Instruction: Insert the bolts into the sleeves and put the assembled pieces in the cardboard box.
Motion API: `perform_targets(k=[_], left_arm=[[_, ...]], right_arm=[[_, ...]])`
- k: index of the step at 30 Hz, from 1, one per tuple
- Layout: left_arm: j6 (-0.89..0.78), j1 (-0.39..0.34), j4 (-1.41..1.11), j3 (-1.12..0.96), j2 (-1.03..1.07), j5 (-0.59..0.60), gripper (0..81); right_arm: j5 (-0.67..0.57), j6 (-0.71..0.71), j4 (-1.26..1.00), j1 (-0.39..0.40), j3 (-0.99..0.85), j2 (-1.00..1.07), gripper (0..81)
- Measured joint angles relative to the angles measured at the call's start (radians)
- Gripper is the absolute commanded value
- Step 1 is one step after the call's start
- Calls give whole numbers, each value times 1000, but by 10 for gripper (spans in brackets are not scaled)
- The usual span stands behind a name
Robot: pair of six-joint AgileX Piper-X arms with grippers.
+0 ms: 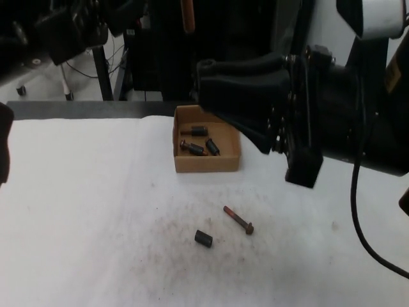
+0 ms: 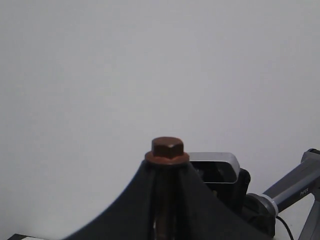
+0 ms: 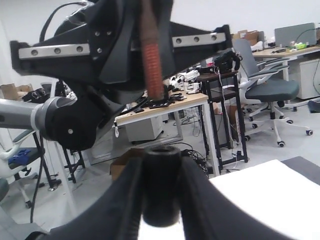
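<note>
Aloft, left tool (image 2: 167,168) grips bolt (image 2: 167,149), right tool (image 3: 161,164) sleeve (image 3: 161,195).

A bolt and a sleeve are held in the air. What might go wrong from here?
1. The rust-brown threaded bolt in the left gripper hangs slightly tilted above the black cylindrical sleeve in the right gripper; its tip may catch the sleeve's rim instead of entering.
2. Both parts are in the air; a hard push might loosen a grip and drop one.

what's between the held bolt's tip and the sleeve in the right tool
Nothing but air: in the right wrist view the bolt hangs with its tip clear above the sleeve gripped by the right tool.
</note>
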Motion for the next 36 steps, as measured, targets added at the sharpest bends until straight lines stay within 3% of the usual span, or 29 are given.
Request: perform_targets(k=[36], left_arm=[[36,-33,64,0,0,-39,3]], right_arm=[[24,-27,123,2,-62,0,6]])
